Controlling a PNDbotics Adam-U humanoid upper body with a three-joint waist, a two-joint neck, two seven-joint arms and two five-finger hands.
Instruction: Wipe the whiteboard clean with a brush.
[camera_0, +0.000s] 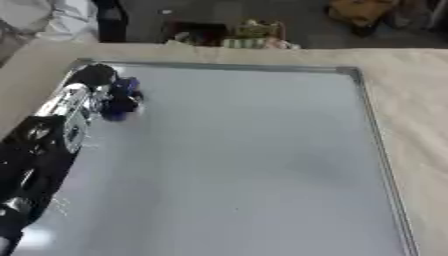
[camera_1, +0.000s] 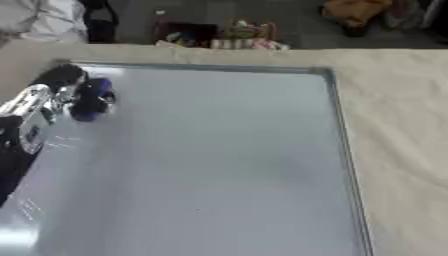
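Left robot hand: the black left robot hand (camera_0: 98, 80) reached in along the table's left edge, at the end of a black arm with a silver joint (camera_0: 68, 107), and lay over the far left corner of the whiteboard.
Grip: its fingers were curled round a small dark blue brush (camera_0: 121, 100); how far they closed could not be made out through the blur.
Brush: the blue brush sat just beside the hand on its right, against the board surface near the board's far left corner; whether it pressed on the board or hung just above it could not be told.
Whiteboard: the large, pale grey, glossy whiteboard with a thin metal frame (camera_0: 367, 120) lay flat on the table, covering most of it; no clear marks showed on its surface.
Table: the light beige, cloth-covered table (camera_0: 420, 100) showed as a strip along the board's right edge and far edge.
Right robot hand: it appeared in neither view.
Left eye view only: more of the black forearm ran down to the near left corner, with a bright glare patch on the board beside it.
Right eye view only: a wider strip of table lay right of the board's frame, and the arm was cut off sooner at the left.
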